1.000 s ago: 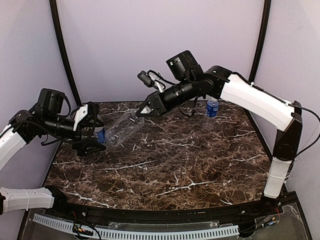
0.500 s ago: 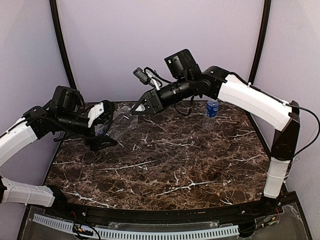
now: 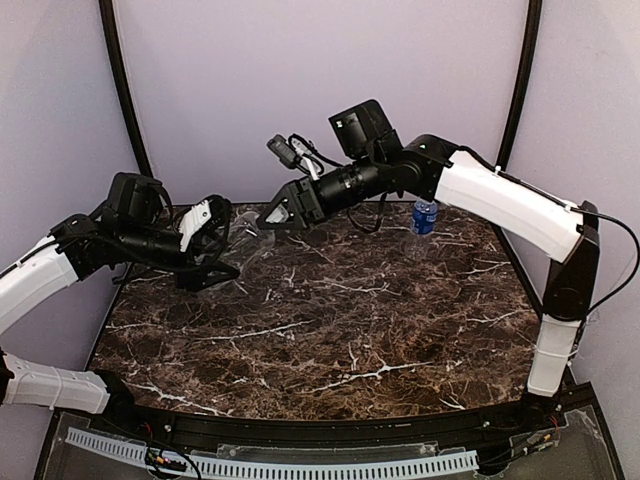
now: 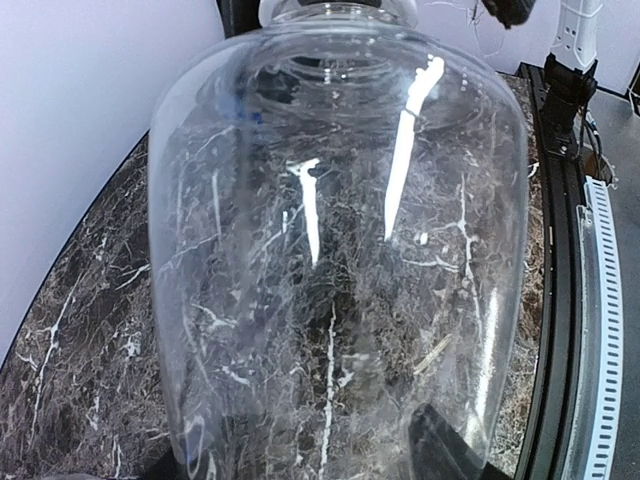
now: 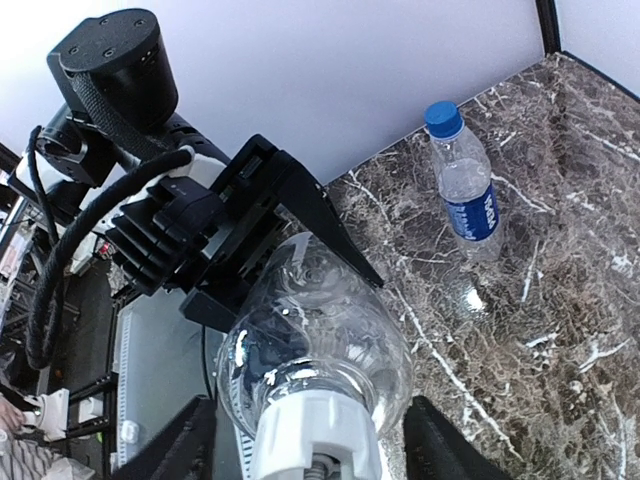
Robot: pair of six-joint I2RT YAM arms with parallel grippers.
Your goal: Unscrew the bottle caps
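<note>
A clear unlabelled bottle (image 3: 245, 238) hangs tilted above the table's back left, held between the two arms. My left gripper (image 3: 213, 247) is shut on its wide base, and the bottle (image 4: 340, 250) fills the left wrist view, with one dark finger (image 4: 440, 452) pressed against its wall. Its white cap (image 5: 315, 432) points into my right gripper (image 5: 316, 445), which is open with gaps on both sides of the cap. My right gripper (image 3: 268, 215) sits just right of the bottle's neck. A second bottle (image 5: 468, 200) with a blue label and dark blue cap (image 5: 442, 117) stands upright.
The blue-labelled bottle (image 3: 424, 217) stands at the back right of the marble table (image 3: 380, 330), near the right arm's elbow. Purple walls and black corner posts close in the back and sides. The table's front edge carries a perforated rail (image 3: 320, 465).
My left gripper moved right and closed round the clear bottle's base. My right gripper, shut on the white cap before, has opened and let it go.
</note>
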